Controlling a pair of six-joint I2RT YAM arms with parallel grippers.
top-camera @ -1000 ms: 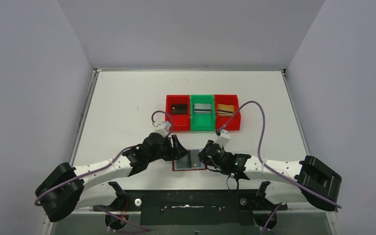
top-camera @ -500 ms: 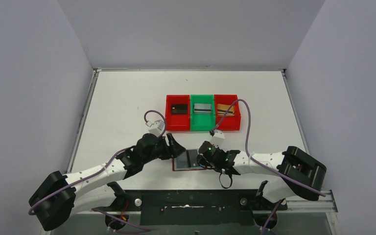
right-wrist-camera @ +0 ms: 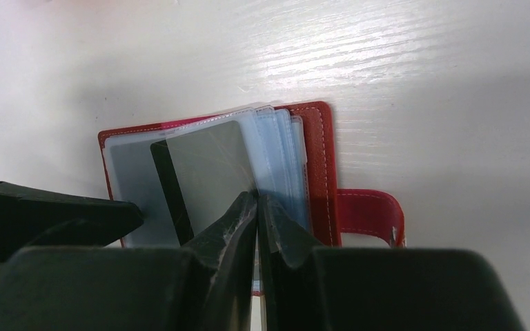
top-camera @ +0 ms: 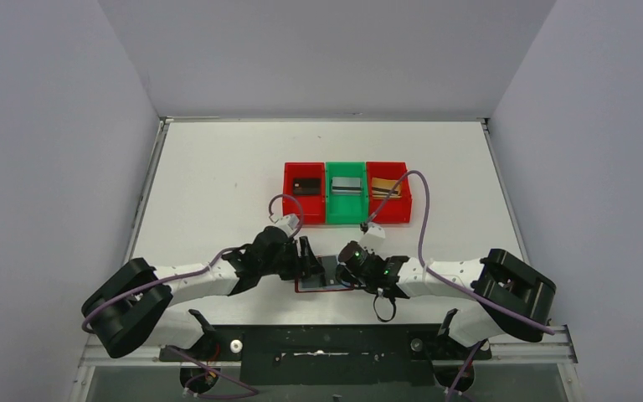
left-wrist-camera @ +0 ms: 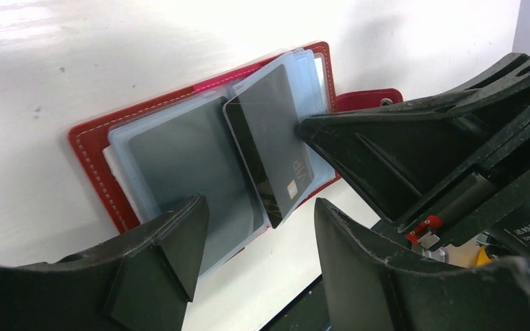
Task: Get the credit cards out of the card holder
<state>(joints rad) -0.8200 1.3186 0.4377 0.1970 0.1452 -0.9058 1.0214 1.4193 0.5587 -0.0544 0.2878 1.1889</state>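
The dark red card holder lies open on the table near the front edge. In the left wrist view its cover and clasp tab show. A dark card with a gold chip sits in a clear sleeve that is raised off the stack. My right gripper is shut on that sleeve's edge; the card and the tab show there. My left gripper is open and empty, its jaws at the holder's near edge, just below the card's corner.
Three bins stand in a row behind the holder: a red one with a black card, a green one with a silver card, a red one with a gold card. The table's front edge is close by.
My right gripper moved down onto the holder and closed on the sleeve. My left gripper moved down toward the holder, its jaws still open.
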